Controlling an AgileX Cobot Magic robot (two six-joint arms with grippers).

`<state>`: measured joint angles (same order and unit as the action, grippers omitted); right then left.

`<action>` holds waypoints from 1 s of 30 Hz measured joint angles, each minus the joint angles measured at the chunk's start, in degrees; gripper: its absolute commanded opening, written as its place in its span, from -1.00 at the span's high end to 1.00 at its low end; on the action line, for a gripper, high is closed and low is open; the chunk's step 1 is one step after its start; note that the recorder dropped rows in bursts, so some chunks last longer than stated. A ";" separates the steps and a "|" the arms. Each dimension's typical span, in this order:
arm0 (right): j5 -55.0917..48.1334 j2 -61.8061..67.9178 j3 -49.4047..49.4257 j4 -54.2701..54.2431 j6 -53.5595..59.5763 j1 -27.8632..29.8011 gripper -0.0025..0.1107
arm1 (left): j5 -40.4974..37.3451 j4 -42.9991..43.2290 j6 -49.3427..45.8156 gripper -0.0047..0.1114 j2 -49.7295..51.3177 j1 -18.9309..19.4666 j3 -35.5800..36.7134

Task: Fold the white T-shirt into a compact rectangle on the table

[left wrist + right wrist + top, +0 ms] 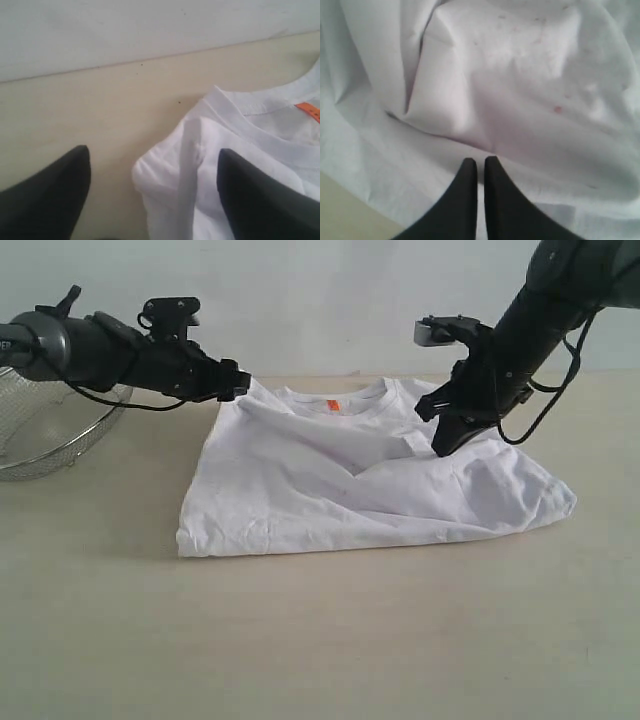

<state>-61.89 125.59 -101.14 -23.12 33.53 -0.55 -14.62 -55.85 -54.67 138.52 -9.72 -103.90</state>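
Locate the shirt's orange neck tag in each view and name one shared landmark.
Exterior view: orange neck tag just inside the collar, at the shirt's far edge.
Left wrist view: tag inside the collar, at the frame's edge.
Right wrist view: not in it.
Shared landmark: the white T-shirt, in all three.

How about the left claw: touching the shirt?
Cannot tell: left wrist view shows the open left claw straddling the white T-shirt at its shoulder, contact unclear.

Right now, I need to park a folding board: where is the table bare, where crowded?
Widest bare patch: the table in front of the white T-shirt, along its near hem. A narrower strip: between the wire basket and the shirt. Crowded: the collar end, with the left gripper at one shoulder and the right gripper on the cloth.
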 measured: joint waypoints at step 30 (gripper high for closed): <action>7.92 -1.63 0.00 -12.28 15.09 16.46 0.96 | -29.87 4.98 3.21 0.84 -12.65 -6.80 22.11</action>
<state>-53.97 123.96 -101.14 -35.40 48.62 15.91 -44.48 -50.87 -51.46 125.88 -16.52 -81.79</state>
